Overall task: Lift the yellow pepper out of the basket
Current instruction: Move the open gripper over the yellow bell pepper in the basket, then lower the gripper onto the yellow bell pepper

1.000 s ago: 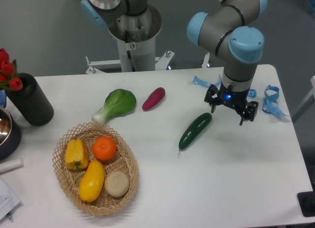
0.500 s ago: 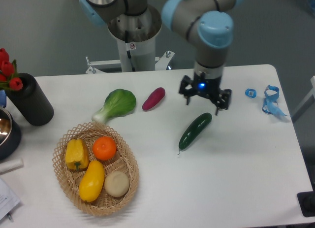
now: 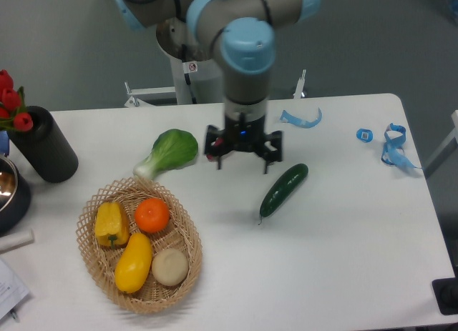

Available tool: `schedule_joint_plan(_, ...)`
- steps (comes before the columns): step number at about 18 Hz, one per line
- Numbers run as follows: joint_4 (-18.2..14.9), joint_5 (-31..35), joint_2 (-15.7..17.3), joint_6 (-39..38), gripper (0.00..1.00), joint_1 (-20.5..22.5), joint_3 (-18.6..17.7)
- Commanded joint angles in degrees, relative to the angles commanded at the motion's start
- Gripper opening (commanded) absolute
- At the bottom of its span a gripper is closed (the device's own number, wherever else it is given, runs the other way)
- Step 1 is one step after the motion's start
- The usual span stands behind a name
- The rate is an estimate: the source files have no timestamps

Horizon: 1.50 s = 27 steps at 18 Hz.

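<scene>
1. Yellow pepper point(image 3: 111, 224): blocky and lobed, with a small green stem; lies at the left side of the basket point(image 3: 187, 263), touching the orange fruit point(image 3: 152, 215) to its right.
2. Basket: round, shallow, woven wicker, on the white table point(image 3: 343, 259) toward its front left. It also holds a long smooth yellow fruit point(image 3: 134, 262) in front of the pepper and a pale round item point(image 3: 170, 267) at the lower right.
3. Gripper point(image 3: 242, 161): points downward over the table, between the leafy green vegetable point(image 3: 169, 151) and the cucumber point(image 3: 283, 189), well apart from the basket. Its two fingers stand spread with nothing between them.
4. Cucumber: dark green, lying diagonally just right of the gripper.
5. Leafy green vegetable: lies just beyond the basket's far rim.
6. Black cylindrical vase point(image 3: 44, 145) with red flowers point(image 3: 10, 102): stands at the left edge of the table.
7. Blue strips point(image 3: 395, 145): lie near the table's far right; another blue strip point(image 3: 301, 118) lies behind the gripper.
</scene>
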Motion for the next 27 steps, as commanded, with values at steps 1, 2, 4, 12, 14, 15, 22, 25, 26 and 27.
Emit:
schedule_joint_plan(1, 0.0, 0.0, -0.79, -2.02, 1.0, -1.32, 0.44)
schedule_joint_plan(2, 0.0, 0.0, -1.93, -4.65, 1.0, -3.07, 1.14)
schedule_joint_plan(4, 0.0, 0.09, -3.95, -9.23, 1.0, -5.81, 2.54)
schedule_joint_plan(12, 0.0, -4.39, -9.49, -18.3, 1.0, -12.58, 5.45)
schedule_joint_plan(14, 0.0, -4.48, -10.11, -18.3, 1.0, -12.85, 5.45)
schedule_joint_plan(15, 0.0, -4.48, -10.55, -18.3, 1.0, -12.85, 5.54)
schedule_joint_plan(22, -0.09, -6.33, -14.76, -19.79, 1.0, -14.42, 8.43)
schedule_joint_plan(25, -0.09, -6.33, -16.18, -20.23, 1.0, -15.57, 9.75)
schedule_joint_plan(26, -0.09, -6.24, -16.27, -20.15, 1.0, -15.75, 9.67)
schedule_joint_plan(27, -0.09, -6.24, -16.27, -20.15, 1.0, -15.75, 9.58)
